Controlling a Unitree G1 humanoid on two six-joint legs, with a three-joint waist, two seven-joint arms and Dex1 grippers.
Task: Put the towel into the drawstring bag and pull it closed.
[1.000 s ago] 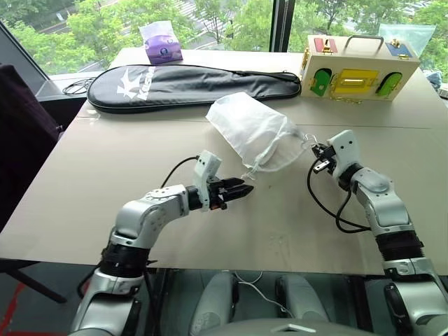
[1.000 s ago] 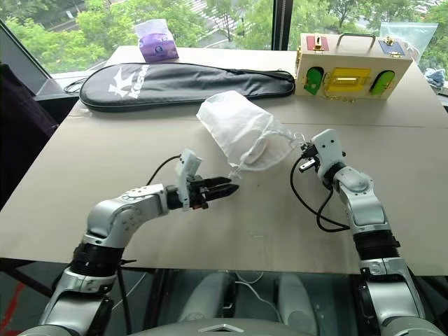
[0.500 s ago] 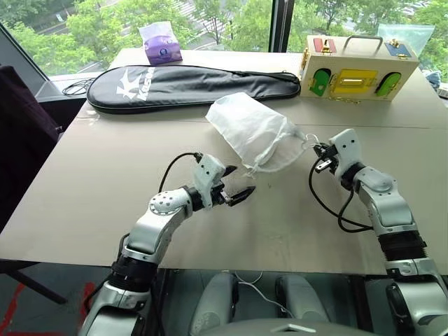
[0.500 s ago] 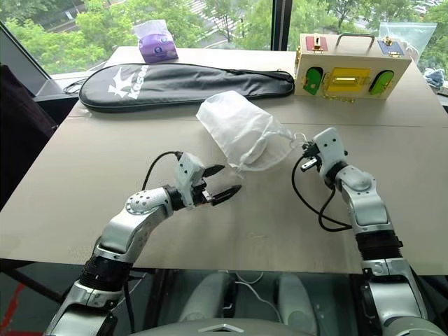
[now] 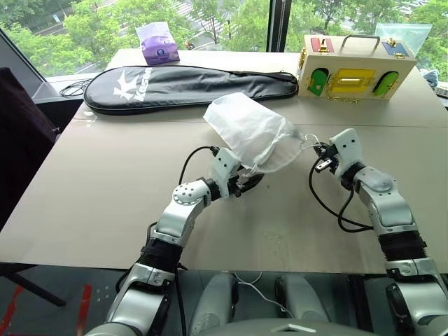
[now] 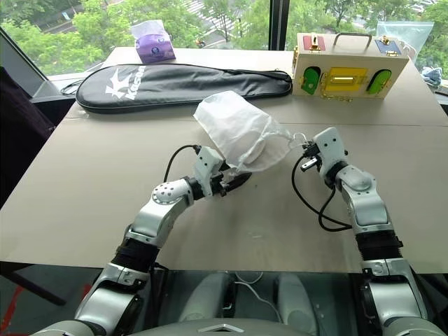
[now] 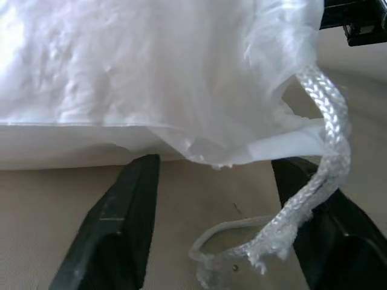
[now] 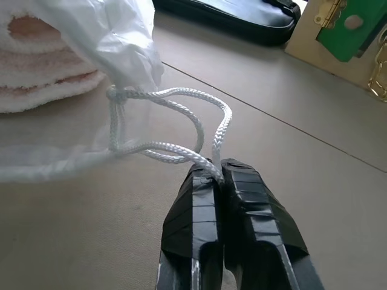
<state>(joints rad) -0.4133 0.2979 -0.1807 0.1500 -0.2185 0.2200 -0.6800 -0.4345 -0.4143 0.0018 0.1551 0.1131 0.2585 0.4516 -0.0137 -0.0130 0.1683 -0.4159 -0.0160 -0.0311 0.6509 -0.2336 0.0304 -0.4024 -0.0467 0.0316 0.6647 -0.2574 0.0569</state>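
Observation:
The drawstring bag [image 5: 248, 129] lies on the table, thin and white, its gathered mouth toward me. The towel [image 8: 36, 66] shows through the fabric as a fluffy roll inside the bag. My left gripper [image 5: 248, 183] is at the near left corner of the mouth, open, its black fingers [image 7: 130, 205] standing either side of the hem. A braided white cord loop [image 7: 326, 121] hangs against one finger. My right gripper [image 8: 219, 164] is shut on the other cord loop [image 8: 181, 96] at the mouth's right side, just above the table.
A long black racket cover [image 5: 189, 84] lies behind the bag. A purple tissue pack [image 5: 159, 43] stands at the far left, a wooden latch box [image 5: 357, 68] at the far right. A dark chair [image 5: 21, 140] stands at the table's left edge.
My left gripper moved forward and right to the bag's mouth and its wrist rolled. Its fingers spread wide, then narrowed somewhat. The right arm kept still on its cord.

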